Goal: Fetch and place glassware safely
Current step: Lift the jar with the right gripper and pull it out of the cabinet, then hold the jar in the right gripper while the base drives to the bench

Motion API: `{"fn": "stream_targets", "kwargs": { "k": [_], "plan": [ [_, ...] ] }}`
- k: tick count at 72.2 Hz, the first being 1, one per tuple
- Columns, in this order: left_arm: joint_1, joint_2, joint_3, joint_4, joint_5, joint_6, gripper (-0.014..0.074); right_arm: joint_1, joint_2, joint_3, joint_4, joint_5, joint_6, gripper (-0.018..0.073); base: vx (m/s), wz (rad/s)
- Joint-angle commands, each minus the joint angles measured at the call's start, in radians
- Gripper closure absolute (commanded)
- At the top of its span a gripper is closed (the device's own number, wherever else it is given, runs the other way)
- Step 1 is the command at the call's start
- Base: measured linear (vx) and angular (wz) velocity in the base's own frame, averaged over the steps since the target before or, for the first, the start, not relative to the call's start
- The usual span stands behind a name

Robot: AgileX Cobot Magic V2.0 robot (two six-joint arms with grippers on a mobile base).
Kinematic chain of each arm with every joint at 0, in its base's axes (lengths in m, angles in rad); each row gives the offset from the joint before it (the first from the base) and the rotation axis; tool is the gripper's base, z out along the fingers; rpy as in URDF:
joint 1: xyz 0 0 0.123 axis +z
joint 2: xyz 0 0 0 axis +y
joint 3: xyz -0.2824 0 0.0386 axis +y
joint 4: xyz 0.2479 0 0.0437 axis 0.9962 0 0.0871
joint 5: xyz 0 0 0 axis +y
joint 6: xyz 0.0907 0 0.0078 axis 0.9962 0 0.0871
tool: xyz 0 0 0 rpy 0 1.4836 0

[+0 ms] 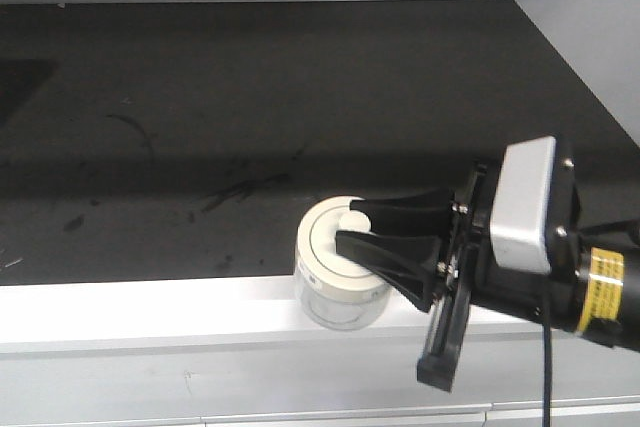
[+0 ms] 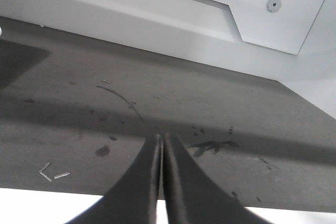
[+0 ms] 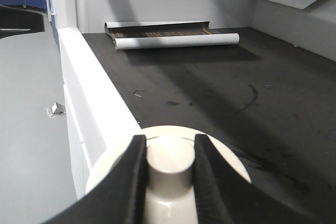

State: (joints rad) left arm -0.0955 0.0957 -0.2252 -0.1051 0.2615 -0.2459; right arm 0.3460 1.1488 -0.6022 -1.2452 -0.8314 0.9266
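We are finding the right gripper [image 1: 346,224] clamping the glass jar [image 1: 330,302] by its knob [image 3: 168,166] at the counter's [image 1: 200,97] six o'clock. The left gripper [image 2: 161,139] is pressing its fingers together, empty. The yellow label [image 1: 603,292] is reading illegibly.

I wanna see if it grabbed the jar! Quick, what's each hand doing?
Left hand: closed, holding nothing.
Right hand: closed on the lid knob of the jar.

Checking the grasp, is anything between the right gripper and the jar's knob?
Nothing; in the right wrist view, the right gripper pinches the knob directly.
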Motion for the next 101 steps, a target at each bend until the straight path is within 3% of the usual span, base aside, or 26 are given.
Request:
{"fn": "stream_targets", "kwargs": {
  "k": [1, 77, 101],
  "plan": [
    [-0.001, 0.010, -0.025, -0.010, -0.084, -0.008, 0.0603, -0.005, -0.057, -0.003, 0.063, -0.062, -0.001, 0.0563, 0.00, 0.00],
    [-0.001, 0.010, -0.025, -0.010, -0.084, -0.008, 0.0603, -0.005, -0.090, 0.010, 0.056, -0.061, -0.001, 0.0563, 0.00, 0.00],
    [-0.001, 0.010, -0.025, -0.010, -0.084, -0.008, 0.0603, -0.005, -0.090, 0.010, 0.056, -0.057, -0.001, 0.0563, -0.02, 0.29]
  ]
}}
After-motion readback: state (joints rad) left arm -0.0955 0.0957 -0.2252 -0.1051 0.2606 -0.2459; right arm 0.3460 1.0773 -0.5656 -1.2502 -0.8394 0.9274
